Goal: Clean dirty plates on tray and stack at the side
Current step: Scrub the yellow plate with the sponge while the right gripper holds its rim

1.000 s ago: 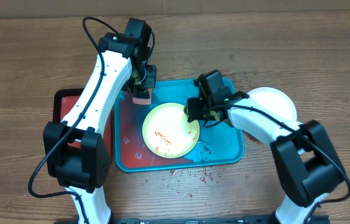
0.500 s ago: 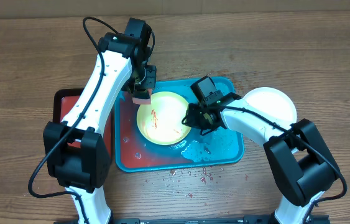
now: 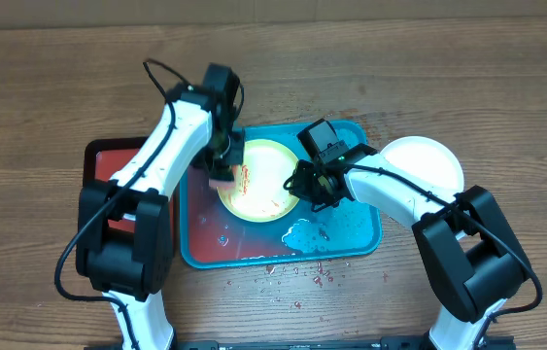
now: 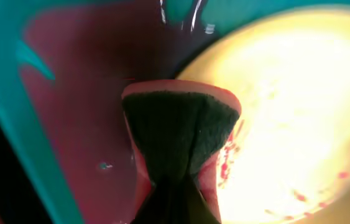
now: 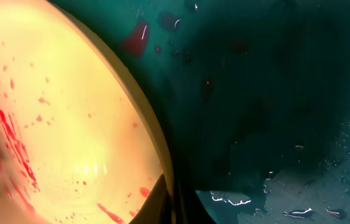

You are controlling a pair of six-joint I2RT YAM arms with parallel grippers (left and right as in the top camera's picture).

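The yellow-green plate point(image 3: 258, 183), smeared with red sauce, lies in the turquoise tray point(image 3: 351, 228). My right gripper point(image 3: 302, 182) is shut on its right rim; the right wrist view shows the rim point(image 5: 162, 168) clamped between the fingers point(image 5: 176, 202). My left gripper point(image 3: 222, 163) is shut on a pink sponge with a dark green pad point(image 3: 222, 179), held above the plate's left edge. In the left wrist view the sponge point(image 4: 181, 130) is still above the plate point(image 4: 299, 106). A white plate point(image 3: 428, 160) lies on the table to the right of the tray. The pale blue plate is not visible.
A dark red, black-rimmed tray point(image 3: 108, 167) lies to the left of the turquoise one, under my left arm. A water puddle point(image 3: 307, 231) and reddish water point(image 4: 81, 93) lie in the turquoise tray. Red specks point(image 3: 297, 275) dot the table in front of it.
My right gripper closed on the yellow-green plate's rim. My left gripper came down with the sponge toward the plate's left edge.
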